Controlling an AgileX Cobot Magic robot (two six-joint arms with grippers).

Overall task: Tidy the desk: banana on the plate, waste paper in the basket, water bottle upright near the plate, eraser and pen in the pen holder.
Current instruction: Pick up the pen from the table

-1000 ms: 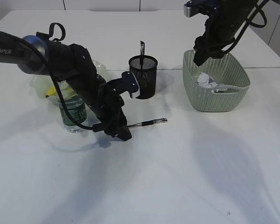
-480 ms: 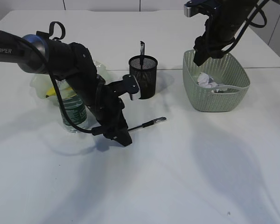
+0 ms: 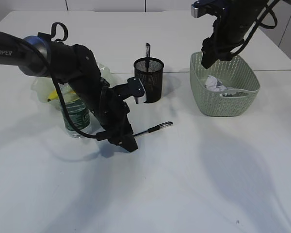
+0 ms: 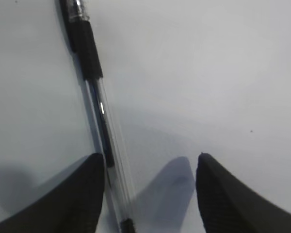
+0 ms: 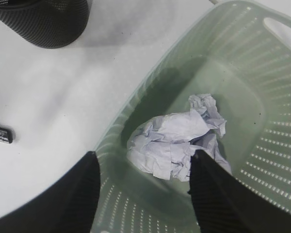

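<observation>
The pen [image 3: 153,129] is laid flat on the white surface [image 3: 194,174], its long axis running from near-left to far-right in the exterior view — the right end aimed toward the basket [image 3: 224,90], the left end under the left claw [image 3: 127,143]. That claw is lowered over it with fingers apart; in the left wrist view the barrel [image 4: 103,127] is seen just beside the left finger, not clamped. The right claw [image 5: 143,194] is held apart above the basket, where the waste paper [image 5: 177,143] is lying. The pen holder [image 3: 149,79] is set far of the pen.
</observation>
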